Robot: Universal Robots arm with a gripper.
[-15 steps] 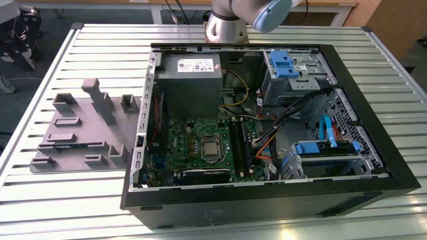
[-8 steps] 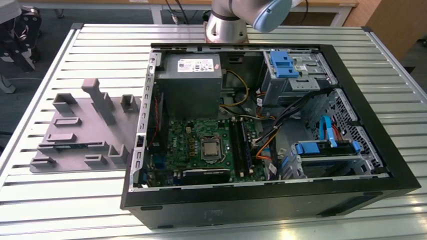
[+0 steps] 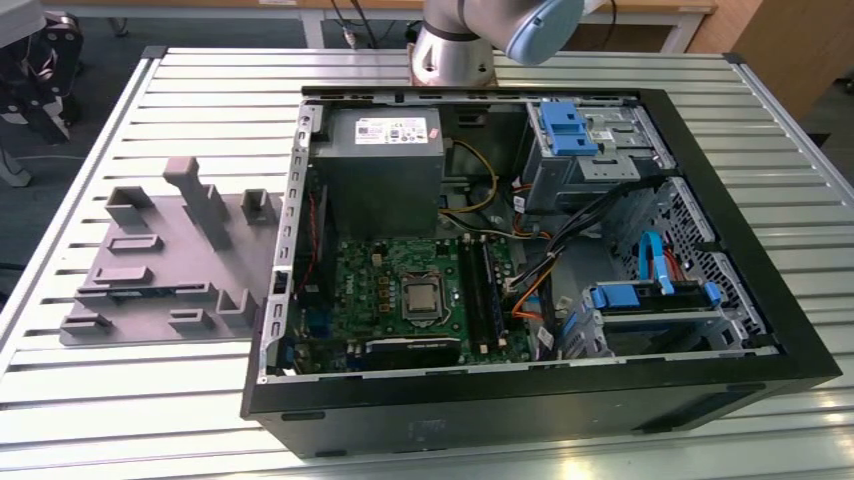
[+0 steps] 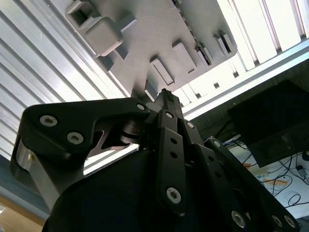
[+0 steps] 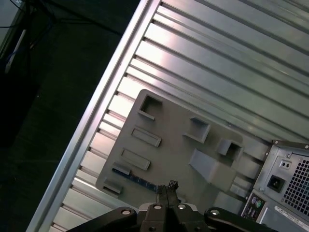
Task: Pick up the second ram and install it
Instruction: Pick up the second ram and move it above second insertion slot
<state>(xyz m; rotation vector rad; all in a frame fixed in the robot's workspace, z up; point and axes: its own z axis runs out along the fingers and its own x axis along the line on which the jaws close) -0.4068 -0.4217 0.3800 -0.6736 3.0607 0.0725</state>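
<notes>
black metal pincer (image 5: 167,186) pressed shut, seemingly empty, above the thin blue-green second ram (image 5: 137,179) slotted in matte grey tray (image 5: 171,145).

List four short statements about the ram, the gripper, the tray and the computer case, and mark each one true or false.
1. The second ram lies in the grey holder tray. True.
2. The gripper holds the second ram. False: in both wrist views its fingers are shut on nothing, and it is well apart from the tray.
3. The computer case lies open, so the green motherboard shows. True.
4. The grey holder tray sits inside the computer case. False: it lies on the slatted metal table, beside the case on the exterior view's left.
</notes>
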